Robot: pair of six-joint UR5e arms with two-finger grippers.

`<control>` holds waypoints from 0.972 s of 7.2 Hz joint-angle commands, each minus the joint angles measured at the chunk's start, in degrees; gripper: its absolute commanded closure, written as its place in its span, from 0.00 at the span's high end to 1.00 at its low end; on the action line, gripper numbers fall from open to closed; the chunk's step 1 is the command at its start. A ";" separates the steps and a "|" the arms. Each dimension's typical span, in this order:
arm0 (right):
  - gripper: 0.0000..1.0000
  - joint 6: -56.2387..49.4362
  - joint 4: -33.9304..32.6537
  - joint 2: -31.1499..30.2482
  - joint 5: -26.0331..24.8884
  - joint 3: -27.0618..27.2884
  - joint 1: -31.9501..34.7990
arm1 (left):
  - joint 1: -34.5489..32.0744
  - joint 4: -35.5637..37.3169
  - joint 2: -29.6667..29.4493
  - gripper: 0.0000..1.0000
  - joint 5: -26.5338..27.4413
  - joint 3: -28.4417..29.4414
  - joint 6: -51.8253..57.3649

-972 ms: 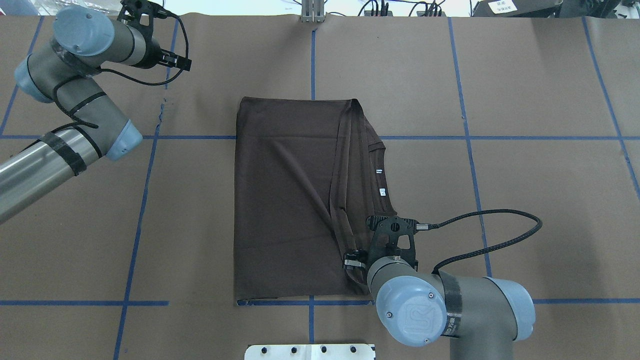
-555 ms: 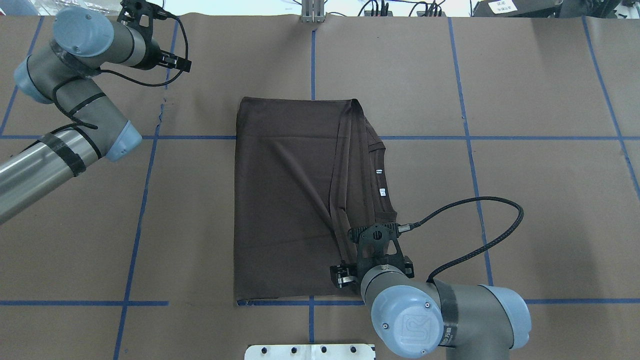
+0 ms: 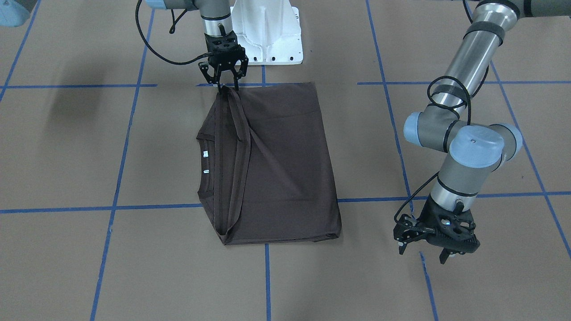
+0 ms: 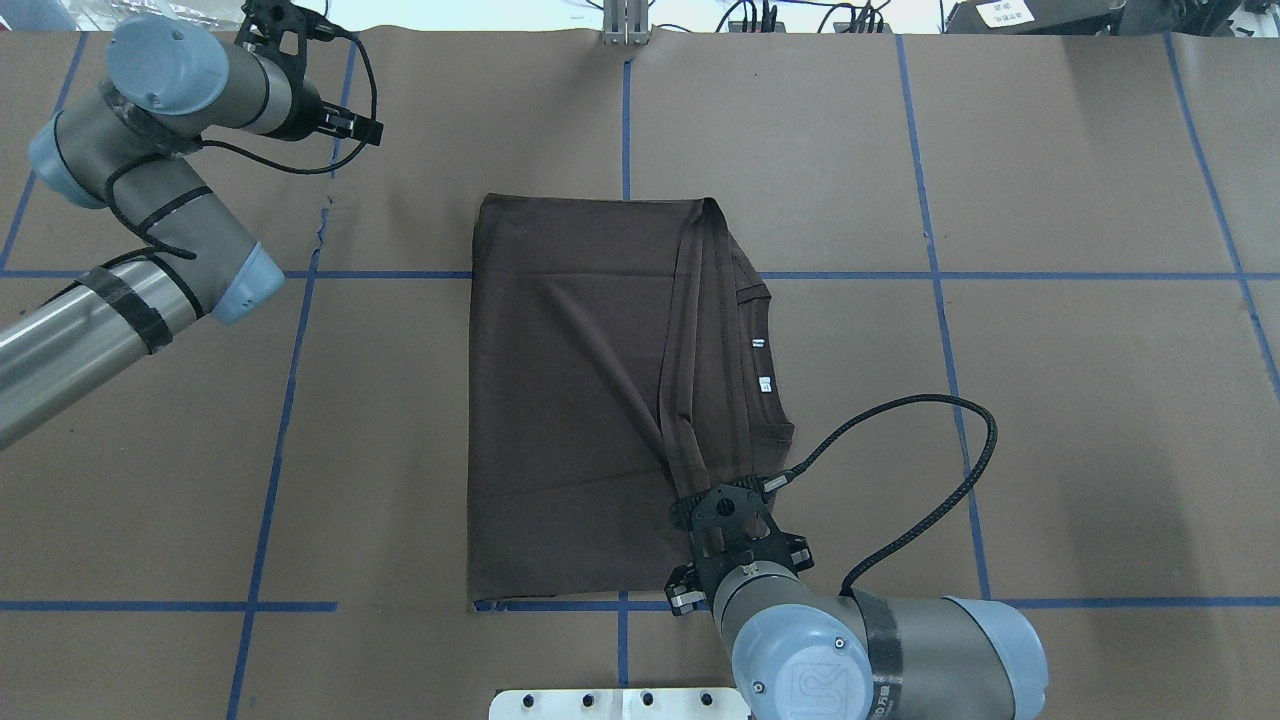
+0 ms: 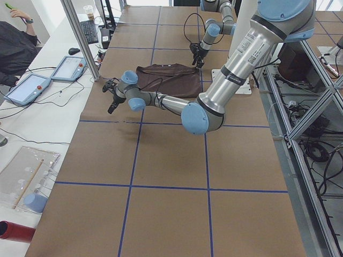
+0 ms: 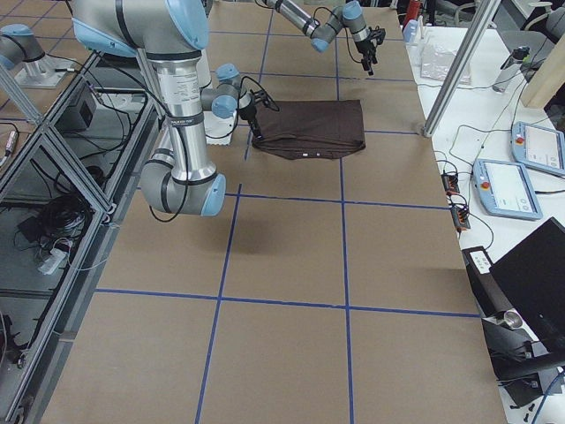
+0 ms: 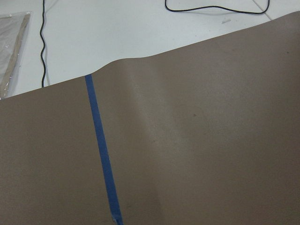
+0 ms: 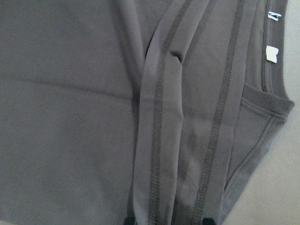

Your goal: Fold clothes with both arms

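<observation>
The dark brown T-shirt (image 4: 570,400) lies folded into a tall rectangle in the middle of the table, with its ribbed collar (image 4: 770,340) and white tags (image 4: 763,383) at the right side. My right gripper (image 3: 227,88) is at the shirt's near right corner, partly open, its fingers astride a stitched hem band (image 8: 159,140) that lies loose. Its fingertips (image 8: 129,220) show at the bottom of the right wrist view. My left gripper (image 3: 421,255) is open and empty, hovering over bare paper at the far left, well away from the shirt (image 3: 285,160).
The table is covered in brown paper with blue tape lines (image 4: 290,400). The white pedestal base (image 3: 267,31) stands at the near edge, close to the right gripper. The paper's far edge (image 7: 140,61) and a white bench with cables lie below the left gripper.
My right gripper has moved toward the robot's base and slightly left. The left arm has not moved.
</observation>
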 commanded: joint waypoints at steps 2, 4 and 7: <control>0.44 -1.34 0.00 0.00 0.03 -0.50 -0.70 | 0.00 -0.07 0.00 1.00 0.00 0.00 0.00; 0.26 -1.34 0.00 0.08 0.03 -0.50 -0.88 | 0.09 -0.07 0.09 1.00 0.00 0.00 0.00; 0.00 -1.08 0.00 -0.01 -0.23 -0.50 -1.67 | 0.09 -0.07 0.09 1.00 0.00 0.00 0.00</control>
